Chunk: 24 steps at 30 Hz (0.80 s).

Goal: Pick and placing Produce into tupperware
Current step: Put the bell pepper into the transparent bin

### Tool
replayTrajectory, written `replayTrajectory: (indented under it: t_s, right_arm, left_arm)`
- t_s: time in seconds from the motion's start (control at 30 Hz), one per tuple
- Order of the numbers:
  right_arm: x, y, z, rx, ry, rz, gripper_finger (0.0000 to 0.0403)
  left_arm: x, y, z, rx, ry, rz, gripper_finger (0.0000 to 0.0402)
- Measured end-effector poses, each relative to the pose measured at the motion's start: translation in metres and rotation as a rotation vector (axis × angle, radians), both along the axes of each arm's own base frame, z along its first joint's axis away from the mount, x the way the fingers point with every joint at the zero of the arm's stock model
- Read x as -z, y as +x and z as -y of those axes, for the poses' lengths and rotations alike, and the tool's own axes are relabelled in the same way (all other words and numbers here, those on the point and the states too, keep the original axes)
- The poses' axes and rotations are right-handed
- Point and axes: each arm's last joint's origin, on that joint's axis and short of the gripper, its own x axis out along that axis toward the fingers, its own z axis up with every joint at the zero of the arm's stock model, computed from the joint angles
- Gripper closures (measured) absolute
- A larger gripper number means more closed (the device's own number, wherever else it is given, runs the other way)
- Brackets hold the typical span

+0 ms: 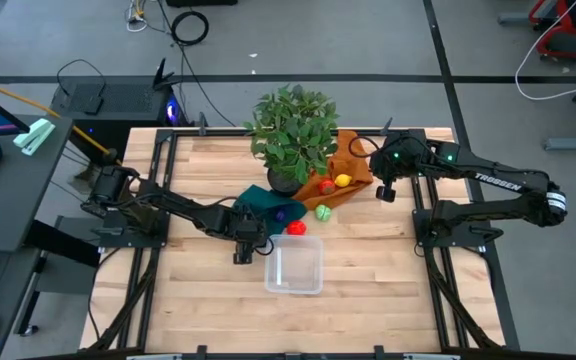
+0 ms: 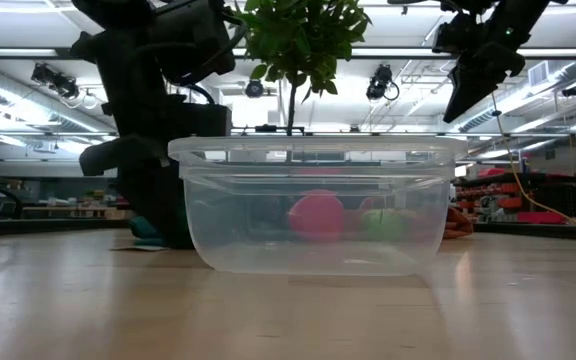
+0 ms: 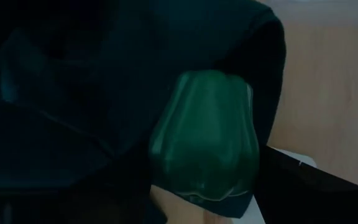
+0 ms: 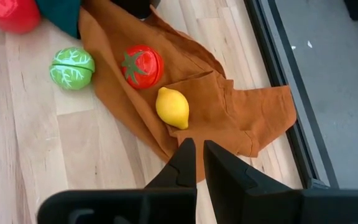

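Your left gripper (image 1: 245, 243) sits low at about nine o'clock of the clear tub (image 1: 294, 267), just beside its rim, with a green pepper (image 3: 205, 146) filling its wrist view. The fingers look wrapped around the pepper, though you cannot see contact clearly. If the hold is loose, the pepper may slip as you lift it, or clip the tub wall and shove the light tub away. Your right gripper (image 4: 196, 163), fingers pressed together, hangs over the brown cloth (image 4: 229, 106) at one o'clock of the tub, to the right of the lemon (image 4: 172, 107), well clear.
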Motion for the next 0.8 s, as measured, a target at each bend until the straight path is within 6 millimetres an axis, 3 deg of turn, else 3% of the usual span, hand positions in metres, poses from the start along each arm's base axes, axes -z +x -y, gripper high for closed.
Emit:
replayTrajectory:
  t_s: [0.27,0.53,0.8]
  right_arm:
    - [0.0,0.0,0.0,0.002,0.001,0.001,0.0402]
    - [0.0,0.0,0.0,0.017,0.01,0.007,0.0402]
    - [0.0,0.0,0.0,0.02,0.013,0.008,0.0402]
  left_arm:
    - [-0.021,-0.007,-0.001,0.006,-0.002,0.044,0.0154]
    - [-0.047,-0.02,0.003,0.021,-0.017,0.104,0.0169]
    - [-0.067,-0.029,0.02,0.065,-0.054,0.198,0.016]
